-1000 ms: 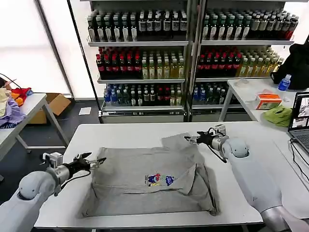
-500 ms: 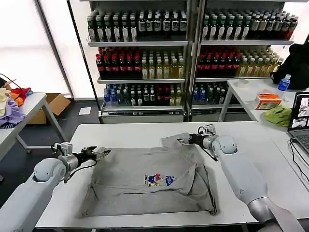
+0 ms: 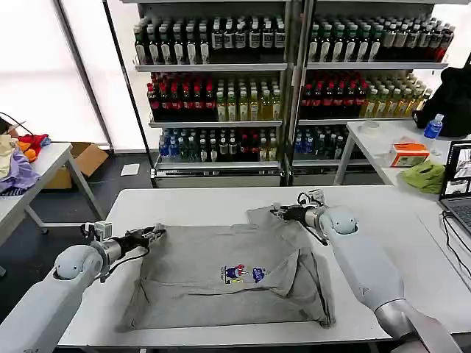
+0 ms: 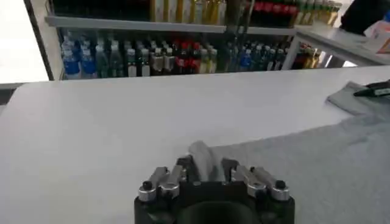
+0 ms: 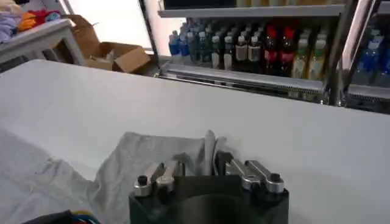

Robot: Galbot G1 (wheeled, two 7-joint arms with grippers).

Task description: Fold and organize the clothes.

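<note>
Left gripper low over the white table, at the shirt's far-left corner; its fingers are closed onto a small pinched-up ridge of grey fabric, which stands up between them in the left wrist view. Right gripper at the far-right end of the shirt, fingers pressed together on the edge of the sleeve flap, cloth bunched between them in the right wrist view. Both arms reach in from the near corners of the table, forearms angled toward the middle.

Grey shirt lies spread flat across the middle of the table between the two grippers, partly folded: right side doubled over with a diagonal fold line, a small multicoloured print facing up near the centre. Near hem runs just inside the table's near edge. Sleeve flap points toward the far side, touching the right gripper.

Containers: a cardboard box on the floor, far left, flaps open; contents cannot be made out. Shelving behind the table is packed with rows of bottles, dark, red, yellow-green and blue-capped, tier by tier. Side table at right carries an orange-and-white box, a lime-green cloth, a blue-capped bottle and a laptop at the edge. Another table at left holds a heap of coloured fabrics.
</note>
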